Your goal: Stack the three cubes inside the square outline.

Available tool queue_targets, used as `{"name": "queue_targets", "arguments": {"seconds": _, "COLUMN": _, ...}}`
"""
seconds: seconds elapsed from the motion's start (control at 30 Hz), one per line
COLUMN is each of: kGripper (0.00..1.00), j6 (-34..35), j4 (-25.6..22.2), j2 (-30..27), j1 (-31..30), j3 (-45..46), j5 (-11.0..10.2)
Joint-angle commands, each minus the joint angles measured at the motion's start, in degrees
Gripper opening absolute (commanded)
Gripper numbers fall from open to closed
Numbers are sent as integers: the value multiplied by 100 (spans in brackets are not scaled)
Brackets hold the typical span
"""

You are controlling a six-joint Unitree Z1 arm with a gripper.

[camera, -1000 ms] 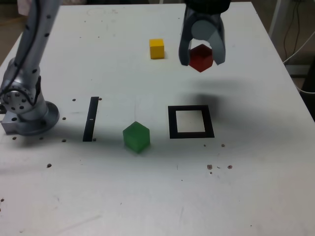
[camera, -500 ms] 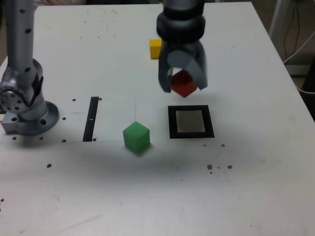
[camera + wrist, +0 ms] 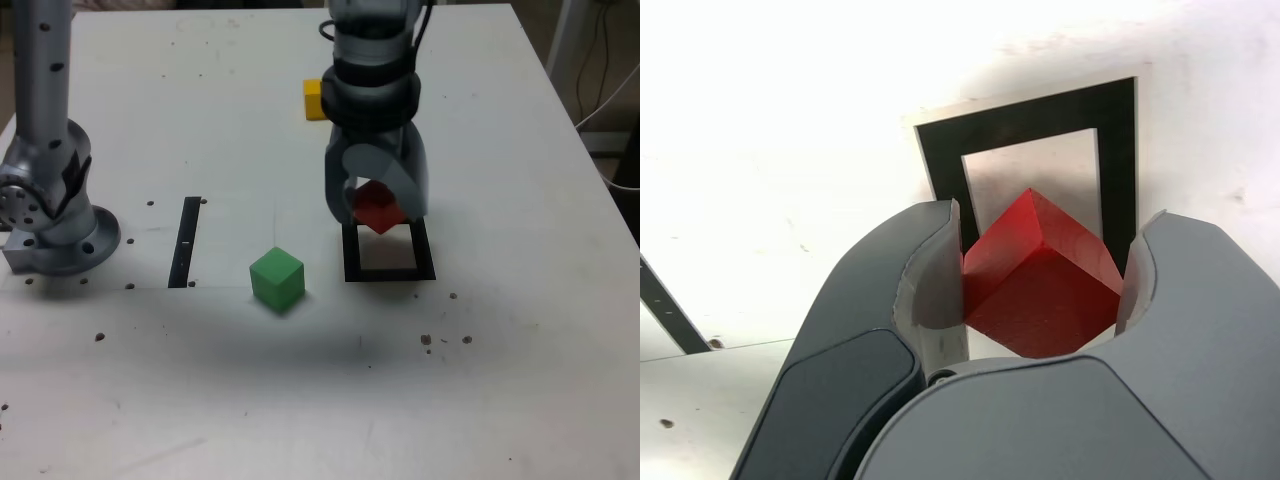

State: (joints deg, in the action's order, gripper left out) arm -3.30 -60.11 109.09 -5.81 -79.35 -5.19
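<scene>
The hand (image 3: 378,212) has its fingers closed on the red cube (image 3: 378,206), one on either side. In the wrist view the cube sits skewed between them, edges and corners turned toward the fingers rather than flat faces, so the grip looks like one on opposite edges; I judge that it may twist when it meets the surface. It is held over the black square outline (image 3: 353,262), appearing across its far side in the exterior view, with much of the white centre showing nearer. How high it hangs is hard to tell.

The likely reason for holding it there is to make it the base of the stack, since no cube stands inside the outline. The next move probably calls for a little centring, a turn to square it up, then a gentle lowering; released askew, it would give the others a poor footing.

Counted, there are three cubes: the red one in the grip, one green cube (image 3: 277,279) on the counter (image 3: 230,400) left of the outline in the exterior view, and one yellow cube (image 3: 314,100) at the far side, partly hidden by the arm (image 3: 372,85). Both wait apart, presumably for later layers. There is one square outline and one black strip (image 3: 185,243), farther left.
</scene>
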Motion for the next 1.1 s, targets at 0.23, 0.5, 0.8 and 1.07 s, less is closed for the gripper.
{"name": "queue_targets", "arguments": {"seconds": 0.23, "kGripper": 49, "j6": 23, "j4": 98, "j2": 238, "j1": -59, "j3": -12, "j5": 16}}
{"name": "queue_targets", "arguments": {"seconds": 0.5, "kGripper": 50, "j6": 23, "j4": 138, "j2": 348, "j1": -61, "j3": -3, "j5": 62}}
{"name": "queue_targets", "arguments": {"seconds": 0.8, "kGripper": 68, "j6": 23, "j4": 182, "j2": 429, "j1": -61, "j3": 60, "j5": 70}}
{"name": "queue_targets", "arguments": {"seconds": 1.07, "kGripper": 70, "j6": 20, "j4": 235, "j2": 574, "j1": -60, "j3": 142, "j5": 97}}
